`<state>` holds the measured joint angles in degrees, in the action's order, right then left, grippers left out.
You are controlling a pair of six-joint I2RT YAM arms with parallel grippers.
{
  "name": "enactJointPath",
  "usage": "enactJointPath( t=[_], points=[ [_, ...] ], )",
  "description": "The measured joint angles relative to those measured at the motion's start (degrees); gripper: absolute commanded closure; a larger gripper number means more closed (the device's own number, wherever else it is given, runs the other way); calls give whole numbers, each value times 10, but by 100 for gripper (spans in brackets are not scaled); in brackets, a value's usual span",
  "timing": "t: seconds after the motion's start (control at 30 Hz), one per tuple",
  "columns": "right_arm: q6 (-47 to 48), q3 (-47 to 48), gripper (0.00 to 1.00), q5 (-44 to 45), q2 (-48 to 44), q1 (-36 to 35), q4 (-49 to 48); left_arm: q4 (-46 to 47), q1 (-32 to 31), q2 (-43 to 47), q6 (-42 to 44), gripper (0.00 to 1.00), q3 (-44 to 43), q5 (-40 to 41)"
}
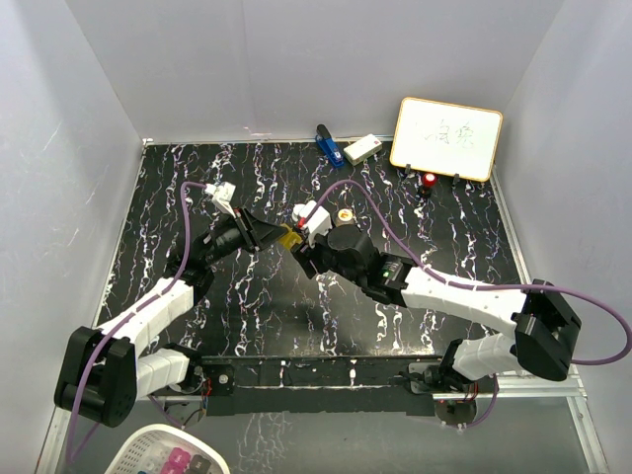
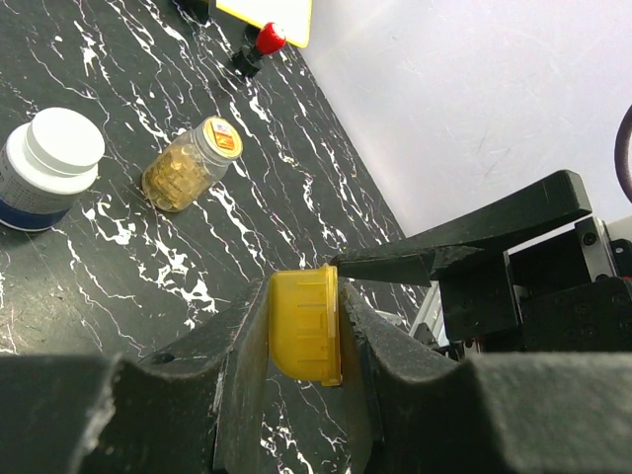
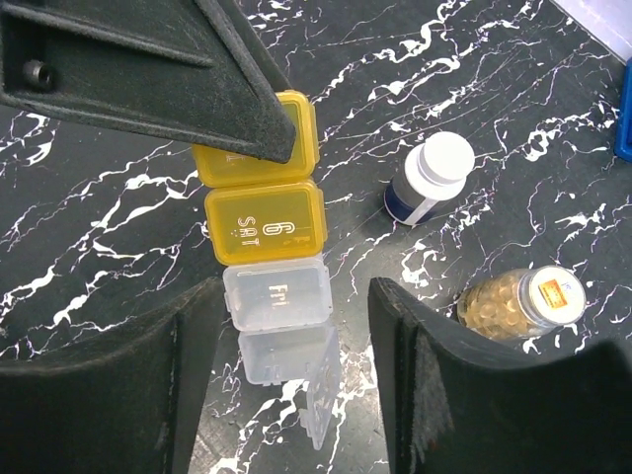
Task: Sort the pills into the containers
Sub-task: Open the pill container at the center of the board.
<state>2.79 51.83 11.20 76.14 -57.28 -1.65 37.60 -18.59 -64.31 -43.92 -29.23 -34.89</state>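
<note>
**Item: weekly pill organiser** (image 3: 267,222). Oblong strip of lidded compartments, two yellow-gold and the rest clear; lids marked SAT and Fri are readable. Held near the middle of the bench (image 1: 197,188), apparently lifted off it.

**Left hand** (image 2: 304,296). Clamped on the yellow end compartment, one finger on each side.

**Right hand** (image 3: 296,286). Fingers apart, straddling the clear end of the strip around the Fri lid. No firm contact shows on either side.

**Dark bottle** (image 3: 427,180). White round cap on, upright on the bench just beside the organiser.

**Amber bottle** (image 3: 518,301). Standing upright near the dark bottle, capped and full of golden pills.

**Step in hand (judged).** Opening a compartment of the organiser: one hand steadies the strip while the other lines up on a lid. The clear lid next to Fri appears to be swung open, though this cannot be told for certain. No loose pills are visible, so the sorting looks to be at an early stage.

**Next move calls for (judged).** The right hand should catch the edge of the Fri lid with one fingertip and lever it up, while the left hand's grip holds firm so the strip does not twist.
</note>
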Motion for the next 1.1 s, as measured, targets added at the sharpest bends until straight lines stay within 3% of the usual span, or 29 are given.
enactJointPath(
  t=[0.23, 0.4, 0.7, 0.77, 0.9, 0.93, 1.0, 1.1],
  points=[
    [2, 0, 54, 6, 0, -1, -2, 4, 0, 0, -2, 100, 0, 0],
    [3, 0, 79, 6, 0, -4, -3, 9, 0, 0, -2, 100, 0, 4],
    [4, 0, 83, 7, -1, -4, -3, 9, 0, 0, -2, 100, 1, 6],
    [4, 0, 75, 6, -3, -4, -3, 9, 0, 0, -2, 100, 1, 4],
    [-1, 0, 18, 7, -7, -4, -3, 9, 0, 0, -2, 100, 1, 0],
    [1, 0, 9, 7, -9, -4, -2, 9, 0, 0, -2, 100, 1, 0],
    [4, 0, 3, 8, -14, -4, -2, 9, 0, 0, -2, 100, 1, -1],
    [13, 0, 4, 11, -23, -4, -2, 9, -1, 0, -2, 100, 1, -2]
  ],
)
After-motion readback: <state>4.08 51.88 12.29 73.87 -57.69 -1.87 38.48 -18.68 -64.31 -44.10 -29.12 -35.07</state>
